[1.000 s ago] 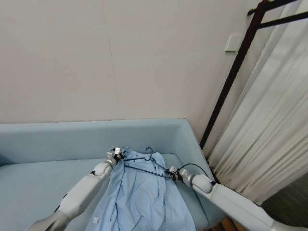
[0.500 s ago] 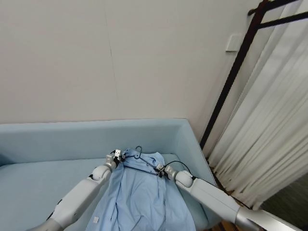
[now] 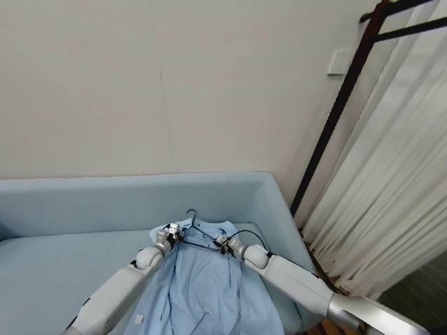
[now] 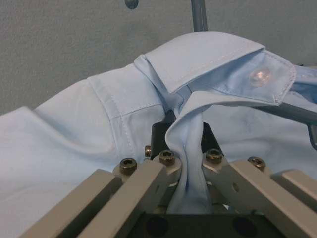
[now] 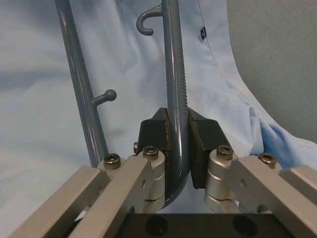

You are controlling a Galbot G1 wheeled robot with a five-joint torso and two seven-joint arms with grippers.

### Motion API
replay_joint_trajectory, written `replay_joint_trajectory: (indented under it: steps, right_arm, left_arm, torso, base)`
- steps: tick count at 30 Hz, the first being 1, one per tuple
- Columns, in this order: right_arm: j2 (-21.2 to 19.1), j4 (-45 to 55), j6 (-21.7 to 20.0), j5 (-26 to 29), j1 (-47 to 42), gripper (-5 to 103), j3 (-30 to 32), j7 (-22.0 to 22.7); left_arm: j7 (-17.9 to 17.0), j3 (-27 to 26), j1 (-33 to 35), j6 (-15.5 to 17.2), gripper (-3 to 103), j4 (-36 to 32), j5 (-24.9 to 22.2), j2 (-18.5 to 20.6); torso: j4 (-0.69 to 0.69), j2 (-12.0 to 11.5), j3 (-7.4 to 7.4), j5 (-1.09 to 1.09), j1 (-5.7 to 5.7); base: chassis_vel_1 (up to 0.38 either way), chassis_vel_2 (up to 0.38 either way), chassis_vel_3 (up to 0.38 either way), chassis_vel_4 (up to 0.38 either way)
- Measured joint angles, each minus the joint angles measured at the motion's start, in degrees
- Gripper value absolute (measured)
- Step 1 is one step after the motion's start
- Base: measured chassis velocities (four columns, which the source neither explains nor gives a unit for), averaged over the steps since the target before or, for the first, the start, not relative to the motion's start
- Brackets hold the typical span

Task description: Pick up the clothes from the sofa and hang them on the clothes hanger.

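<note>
The shirt (image 3: 209, 279) is lying at the sofa's (image 3: 70, 202) right end, collar toward the backrest, with the hanger (image 3: 192, 215) showing at the collar. The left gripper (image 3: 172, 232) is pinching fabric at the collar, fingers closed on it. The right gripper (image 3: 222, 242) is clamping the hanger's bar. This looks like the hanger-fitting step, and the next move likely calls for both grippers opening.

Head cam: high, facing forward-down over sofa (image 3: 70, 202) and wall (image 3: 105, 84); shirt (image 3: 202, 286) small at lower centre. Wrist cams: close-up from behind left hand (image 4: 185, 144) on collar (image 4: 213, 54), right hand (image 5: 178, 131) on hanger (image 5: 176, 74). Shirt shared by all three.
</note>
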Motion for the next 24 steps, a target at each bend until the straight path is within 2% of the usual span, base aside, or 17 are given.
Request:
replay_joint_trajectory:
  steps: [1,4,7,9,10,12,13,17,18,19,20,22,23,24]
  right_arm:
    - [0.3,-0.8,0.0,-0.2,0.1,8,0.0,0.0]
    - [0.5,-1.9,0.1,-0.8,0.5,8,0.0,0.1]
    - [0.3,-2.5,0.1,-1.5,0.7,8,0.1,0.7]
    - [0.3,-2.5,0.1,-1.5,0.7,8,0.1,1.0]
    - [0.4,-2.5,0.1,-1.4,0.7,5,0.1,1.4]
    - [0.6,-2.2,-0.1,-1.0,0.7,15,0.1,2.4]
    - [0.6,-2.2,-0.1,-1.0,0.7,15,0.1,2.4]
    - [0.7,-1.1,-0.5,0.3,1.0,36,-0.5,4.3]
    - [0.7,-1.1,-0.5,0.3,1.0,36,-0.5,4.3]
    - [0.5,-0.8,-0.5,0.6,1.1,36,-0.5,4.8]
    - [0.1,-0.3,-0.6,1.2,1.1,42,-0.3,5.5]
    - [-0.8,0.5,-1.2,2.9,1.1,53,0.9,6.5]
    - [-0.8,0.5,-1.2,2.9,1.1,53,0.9,6.5]
    - [-1.3,0.7,-1.6,4.1,1.0,58,1.9,6.9]
  left_arm:
    - [-0.2,-0.1,0.4,0.0,-2,0.1,0.2,-0.1]
    - [-1.0,-0.5,1.0,0.0,2,0.1,0.5,-0.2]
    - [-1.5,-1.2,1.8,0.1,18,0.0,0.6,0.0]
    - [-1.5,-1.5,2.0,0.7,18,-0.4,0.6,0.1]
    - [-1.5,-1.8,2.2,1.6,23,-0.8,0.4,0.2]
    - [-1.6,-2.4,2.5,2.4,34,-1.2,0.1,0.2]
    - [-1.6,-2.4,2.5,2.4,34,-1.2,0.1,0.2]
    - [-1.8,-2.9,2.7,2.5,56,-1.5,-0.1,0.0]
    - [-1.8,-2.9,2.7,2.5,56,-1.5,-0.1,0.0]
    - [-1.8,-3.0,2.8,2.4,61,-1.7,-0.1,0.0]
    - [-1.8,-3.2,3.1,2.3,61,-2.1,-0.1,0.0]
    - [-1.8,-3.7,3.8,2.2,72,-2.8,-0.1,0.2]
    - [-1.8,-3.7,3.8,2.2,72,-2.8,-0.1,0.2]
    - [-1.8,-4.1,4.3,2.1,78,-3.2,-0.1,0.3]
  torso:
    - [0.01,0.0,0.00,0.00,0.00]
    - [0.00,0.0,0.00,0.00,0.00]
    - [0.00,0.0,0.00,-0.01,0.00]
    - [0.00,0.0,0.00,0.00,0.00]
    - [0.00,0.0,0.00,0.00,0.00]
    - [0.00,0.0,0.00,0.00,0.00]
    - [0.00,0.0,0.00,0.00,0.00]
    - [0.00,0.0,0.00,0.00,0.00]
    - [0.00,0.0,0.00,0.00,0.00]
    - [0.00,0.0,0.00,0.00,0.00]
    - [0.00,0.0,0.00,0.00,0.00]
    - [0.00,0.0,0.00,0.00,0.00]
    - [0.00,0.0,0.00,0.00,0.00]
    - [0.00,0.0,0.00,0.00,0.00]
  base:
    - [0.000,0.000,0.000,0.000]
    - [0.000,0.000,0.000,0.000]
    - [0.000,0.000,0.000,0.000]
    - [0.000,0.000,0.000,0.000]
    - [0.000,0.000,0.000,0.000]
    - [0.000,0.000,0.000,0.000]
    - [0.000,0.000,0.000,0.000]
    - [0.000,0.000,0.000,0.000]
    - [0.000,0.000,0.000,0.000]
    - [0.000,0.000,0.000,0.000]
    - [0.000,0.000,0.000,0.000]
    - [0.000,0.000,0.000,0.000]
    - [0.000,0.000,0.000,0.000]
    - [0.000,0.000,0.000,0.000]
